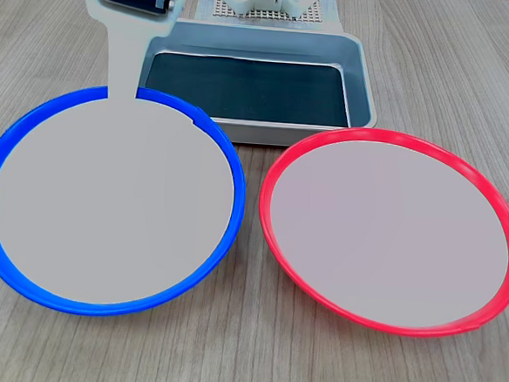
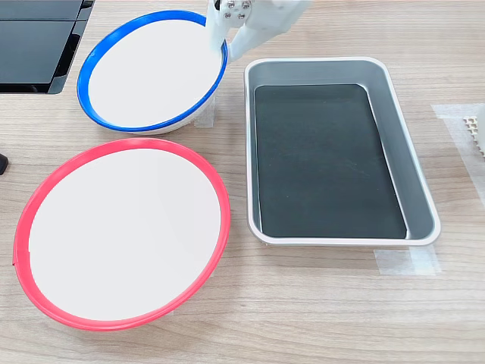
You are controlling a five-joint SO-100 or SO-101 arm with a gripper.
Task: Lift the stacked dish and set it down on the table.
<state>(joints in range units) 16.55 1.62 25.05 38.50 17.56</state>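
The stacked dish (image 1: pixel 105 207), round with a bright blue rim and a pale inside, lies apart from the red-rimmed dish (image 1: pixel 392 227) at the first exterior view's left. In the second exterior view the stacked dish (image 2: pixel 148 72) is at the upper left, low on the table (image 2: pixel 318 303); whether its base fully rests there I cannot tell. My gripper (image 2: pixel 226 47) straddles its rim on the side next to the tray, one white finger inside and one outside, shut on the rim. The first exterior view shows the gripper (image 1: pixel 126 90) reaching down to the dish's far edge.
A grey rectangular tray (image 2: pixel 417 174) with a dark bottom stands at the second exterior view's right, close beside the gripper. The red-rimmed dish (image 2: pixel 121 231) sits in front of the blue one. Pale tape strips (image 2: pixel 405 262) lie on the tabletop. A dark object (image 2: pixel 34 45) fills the upper left corner.
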